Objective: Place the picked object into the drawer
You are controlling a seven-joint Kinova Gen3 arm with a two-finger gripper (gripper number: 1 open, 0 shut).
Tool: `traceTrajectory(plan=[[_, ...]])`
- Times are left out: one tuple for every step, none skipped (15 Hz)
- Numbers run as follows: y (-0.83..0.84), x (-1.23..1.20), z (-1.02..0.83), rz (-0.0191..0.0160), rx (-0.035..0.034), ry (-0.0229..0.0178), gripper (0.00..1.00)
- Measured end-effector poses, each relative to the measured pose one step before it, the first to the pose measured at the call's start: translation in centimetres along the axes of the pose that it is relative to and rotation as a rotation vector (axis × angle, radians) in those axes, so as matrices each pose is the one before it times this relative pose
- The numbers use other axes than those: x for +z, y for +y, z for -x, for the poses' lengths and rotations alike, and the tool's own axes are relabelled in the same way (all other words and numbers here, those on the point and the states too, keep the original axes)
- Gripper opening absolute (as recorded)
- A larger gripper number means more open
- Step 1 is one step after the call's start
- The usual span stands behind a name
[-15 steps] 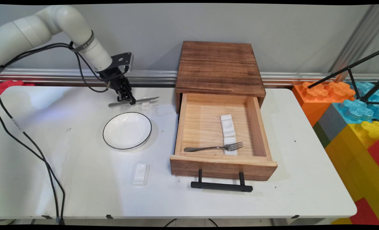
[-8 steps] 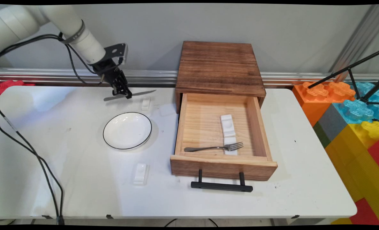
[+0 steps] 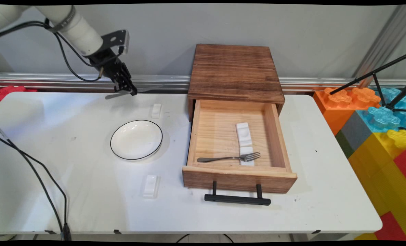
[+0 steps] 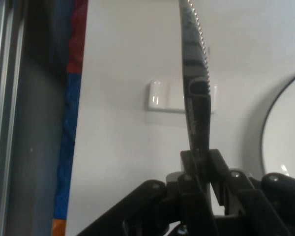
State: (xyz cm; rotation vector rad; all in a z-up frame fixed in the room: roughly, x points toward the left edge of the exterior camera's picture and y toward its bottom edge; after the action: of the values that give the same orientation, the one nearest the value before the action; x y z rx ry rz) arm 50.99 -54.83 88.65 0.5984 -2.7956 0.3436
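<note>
white arm reaching in from the upper left, raised above the table's far edge, wrist angled down and to the right, black cables drooping off it, black gripper (image 3: pixel 127 89) pointing downward, fingers (image 4: pixel 220 169) pinched tight on a knife (image 4: pixel 196 88) held about level

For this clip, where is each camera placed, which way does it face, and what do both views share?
Main view: fixed above the table's near side, looking down across it to the wall; arm and gripper upper left.
Hand view: on the hand, looking along the gripper; its linkage and fingers show.
Shared: the knife, small white rest, plate.
</note>
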Motion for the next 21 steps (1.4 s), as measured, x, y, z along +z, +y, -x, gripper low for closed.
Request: traceTrajectory(plan=[[0.478, -0.88, -0.376, -0.0004, -0.00547, 0.00419, 0.0], [0.599, -1.108, -0.478, -0.00026, -0.00731, 0.00621, 0.0], [0.455, -0.829, -0.474, 0.00106, -0.00471, 0.00522, 0.0], [0.327, -0.578, -0.384, 0.00192, -0.00266, 0.00482, 0.0], [0.495, -0.863, -0.643, 0.00349, -0.00334, 0.00798, 0.0], [0.578, -0.936, -0.846, 0.00568, -0.00268, 0.01056, 0.0], [0.611, -0.873, -0.941, 0.00663, -0.00126, 0.01381, 0.0], [0.56, -0.752, -0.894, 0.00559, 0.00005, 0.01279, 0.0], [0.519, -0.591, -0.897, 0.00568, 0.00199, 0.01414, 0.0], [0.62, -0.578, -1.081, 0.00697, 0.00378, 0.01697, 0.0], [0.624, -0.466, -1.16, 0.00799, 0.00571, 0.01698, 0.0], [0.526, -0.27, -1.04, 0.00841, 0.00675, 0.01346, 0.0], [0.628, -0.251, -1.179, 0.00963, 0.00696, 0.0157, 0.0], [0.544, -0.109, -0.996, 0.00955, 0.00655, 0.01237, 0.0], [0.361, 0.009, -0.704, 0.00604, 0.00432, 0.00841, 0.0], [0.56, 0.085, -1.144, 0.00881, 0.00611, 0.01335, 0.0], [0.417, 0.174, -0.984, 0.00484, 0.00633, 0.01103, 0.0], [0.474, 0.359, -1.328, 0.00447, 0.0105, 0.01407, 0.0], [0.236, 0.277, -0.745, 0.00241, 0.0059, 0.00798, 0.0], [0.21, 0.35, -0.707, 0.00273, 0.0057, 0.00831, 0.0], [0.175, 0.402, -0.656, 0.00319, 0.00514, 0.00729, 0.0]])
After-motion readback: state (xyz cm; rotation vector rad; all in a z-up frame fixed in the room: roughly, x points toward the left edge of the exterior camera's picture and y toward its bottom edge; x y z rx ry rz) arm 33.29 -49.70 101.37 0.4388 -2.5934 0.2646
